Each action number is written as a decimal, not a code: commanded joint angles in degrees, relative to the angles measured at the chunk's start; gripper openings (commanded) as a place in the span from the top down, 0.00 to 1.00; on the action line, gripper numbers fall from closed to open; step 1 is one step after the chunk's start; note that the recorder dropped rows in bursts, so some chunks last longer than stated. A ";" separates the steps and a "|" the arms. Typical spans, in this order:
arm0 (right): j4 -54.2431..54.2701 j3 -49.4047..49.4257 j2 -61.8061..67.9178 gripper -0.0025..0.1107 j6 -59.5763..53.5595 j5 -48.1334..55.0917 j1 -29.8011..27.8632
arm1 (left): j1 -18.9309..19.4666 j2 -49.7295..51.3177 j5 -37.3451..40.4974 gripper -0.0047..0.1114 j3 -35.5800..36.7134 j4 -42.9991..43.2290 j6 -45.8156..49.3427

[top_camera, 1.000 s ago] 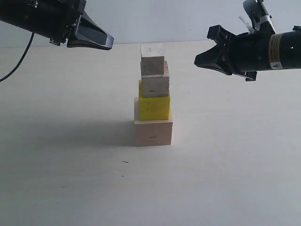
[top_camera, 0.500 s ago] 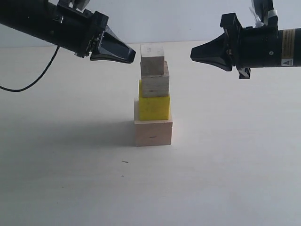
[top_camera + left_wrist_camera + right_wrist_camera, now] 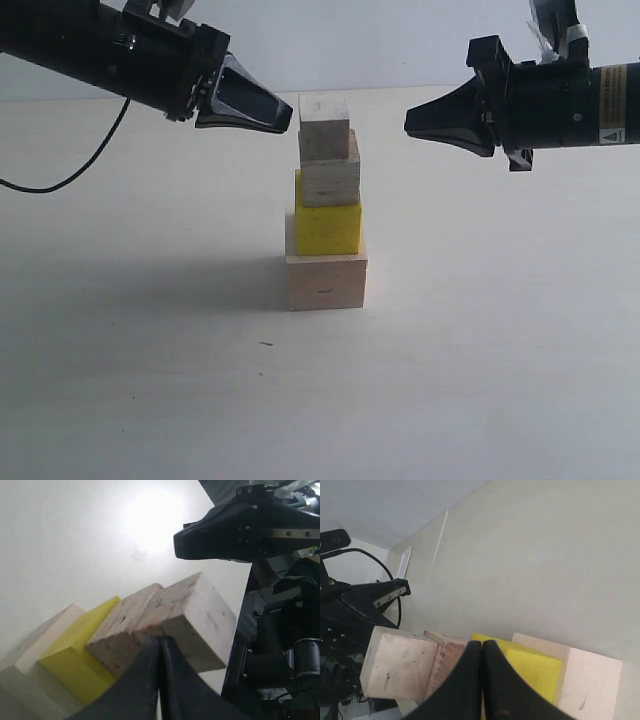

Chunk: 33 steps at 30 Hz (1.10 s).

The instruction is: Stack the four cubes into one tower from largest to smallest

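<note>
Tower: we see four cubes stacked on the table, smallest cube on top.
Left gripper: jaws pressed together, empty, just beside the smallest cube.
Right gripper: jaws together, empty, apart from the tower.

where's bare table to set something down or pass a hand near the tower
Bare table lies in front of the tower and along both its sides. Crowded at the top: the shut left gripper sits close beside the smallest cube; the shut right gripper leaves a wider gap there.
</note>
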 commanded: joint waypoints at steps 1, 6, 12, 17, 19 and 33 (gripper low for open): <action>-1.34 -0.36 -0.21 0.98 0.97 -0.73 -0.19 | -0.19 -0.12 0.50 0.96 0.09 -0.89 1.07; -1.90 -0.36 -0.21 0.98 1.51 -0.73 0.06 | -0.32 -0.12 0.99 0.96 0.09 -0.89 1.76; -1.90 -0.36 -0.21 0.98 1.51 -0.97 0.18 | -1.99 -0.12 -0.94 0.96 0.09 -0.78 3.38; -1.90 -0.36 -0.21 0.98 1.51 -1.32 0.18 | -1.99 -0.12 -0.94 0.96 0.09 -0.78 3.38; -1.90 -0.36 -0.21 0.98 1.51 -1.32 0.18 | -1.99 -0.12 -1.04 0.96 0.09 -0.78 3.38; -1.73 -0.36 -0.21 0.98 1.39 -7.46 0.53 | -1.99 -0.12 -1.93 0.96 0.09 -0.78 3.27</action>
